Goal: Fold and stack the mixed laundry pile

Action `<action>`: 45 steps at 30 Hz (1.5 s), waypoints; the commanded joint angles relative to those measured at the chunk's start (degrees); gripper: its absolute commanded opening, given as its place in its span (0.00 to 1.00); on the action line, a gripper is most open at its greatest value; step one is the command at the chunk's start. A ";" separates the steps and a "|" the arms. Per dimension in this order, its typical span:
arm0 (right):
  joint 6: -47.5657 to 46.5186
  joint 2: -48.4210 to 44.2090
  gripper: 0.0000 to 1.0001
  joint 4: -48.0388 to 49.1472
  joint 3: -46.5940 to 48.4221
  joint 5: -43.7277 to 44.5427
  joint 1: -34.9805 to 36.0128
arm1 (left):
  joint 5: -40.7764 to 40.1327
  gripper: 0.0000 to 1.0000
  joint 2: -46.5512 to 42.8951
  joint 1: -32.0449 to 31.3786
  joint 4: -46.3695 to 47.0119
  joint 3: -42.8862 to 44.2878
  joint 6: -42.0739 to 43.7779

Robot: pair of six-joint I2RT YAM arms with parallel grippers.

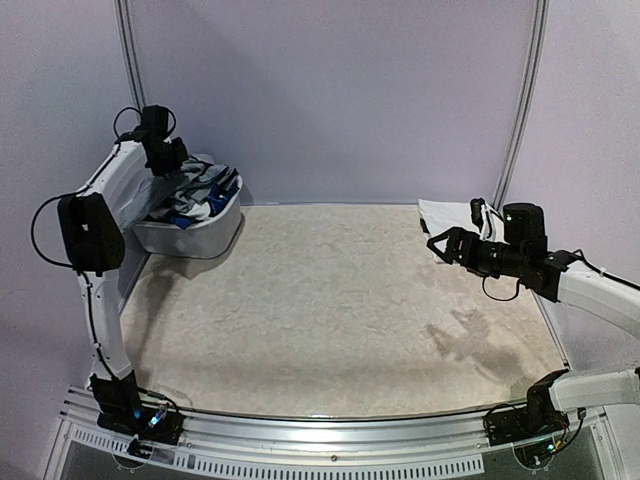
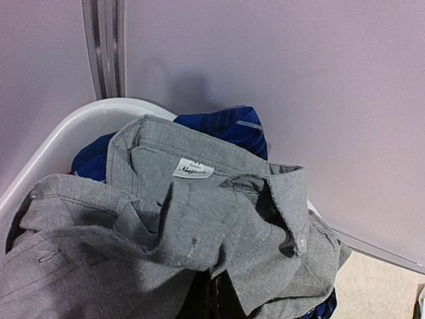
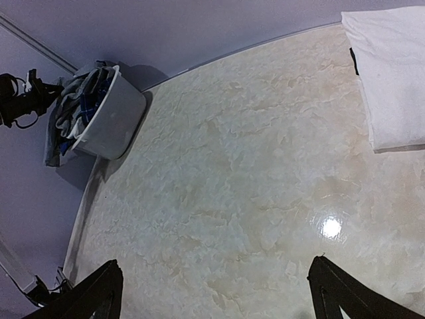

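My left gripper [image 1: 170, 158] is up at the far left corner of the table [image 1: 330, 300], right over the white basket [image 1: 200, 240]. Its fingers are pressed together. The left wrist camera shows them, but I cannot tell if any cloth is caught between them. The laundry pile [image 1: 200, 195] sits in that basket and heaps up above the rim. From the left wrist camera I look down at a slant on a grey shirt [image 2: 199, 226] lying crumpled on top. It has a collar, a small white label [image 2: 192, 168] inside the neck and a pale button [image 2: 302, 242] on one flap. A blue plaid piece [image 2: 226, 126] peeks out from under it at the back, close to the purple wall [image 2: 299, 80]. In this view the basket rim curves round the shirt on the left. My right gripper [image 3: 216, 266] is on the far right side, held up above the table, with its two dark fingers spread wide and nothing between them. Just behind it, in the far right corner, a folded white cloth [image 3: 392, 73] lies flat on the table, with a bit of something dark showing at its edge. The basket and the folded cloth are well apart, with bare table between them.
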 commanded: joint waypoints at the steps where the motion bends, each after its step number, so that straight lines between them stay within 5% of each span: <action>1: -0.94 -0.59 0.99 -1.82 0.70 0.98 -0.09 | 2.06 0.00 -1.19 0.52 2.06 1.47 -0.27; 9: -0.74 -1.62 0.99 -2.45 1.90 1.01 -0.06 | 3.32 0.00 -14.22 -4.33 4.71 -2.79 2.64; 27: -1.14 -13.46 0.99 -9.79 4.82 4.29 -0.06 | -0.50 0.00 -35.80 -36.31 1.82 -5.26 12.40; 38: -1.52 -19.33 0.99 -11.85 4.99 4.32 -0.07 | 10.42 0.00 -41.36 -47.07 2.68 -6.99 13.69; 42: -1.86 -20.55 0.99 -6.30 1.65 -1.94 0.00 | 11.69 0.00 -46.45 -49.92 4.85 -16.65 12.99; 45: -1.39 -19.31 0.99 0.77 -1.64 -9.83 0.07 | 7.10 0.06 -55.17 -50.63 12.34 -35.01 10.52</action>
